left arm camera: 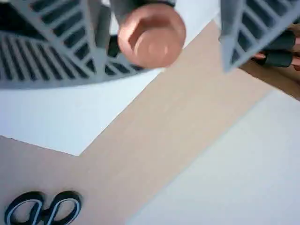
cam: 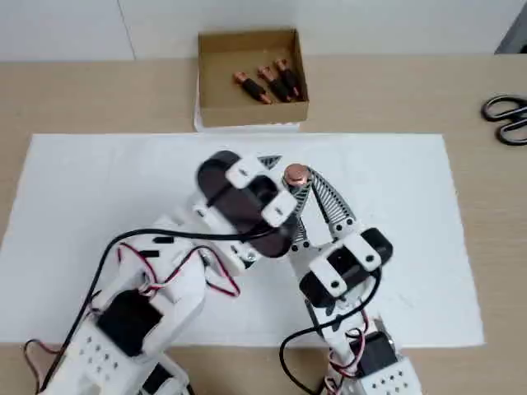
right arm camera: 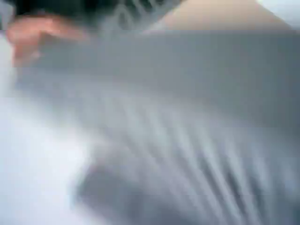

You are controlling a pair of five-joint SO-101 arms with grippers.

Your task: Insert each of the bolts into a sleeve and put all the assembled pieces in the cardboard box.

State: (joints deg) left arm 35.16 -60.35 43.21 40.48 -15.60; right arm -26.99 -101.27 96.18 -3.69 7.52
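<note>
I'm pinching the copper bolt at mid-frame in my right gripper, my left gripper is hanging open beside it, assembled pieces are lying in the cardboard box up top.

A light wooden surface seen from above, most of its near and middle part covered by a large white sheet lying flat. Just beyond the sheet's far edge, near the middle, stands an open cardboard box. A pair of black-handled scissors lies on the bare wood at the far right edge, well apart from the box.
</note>
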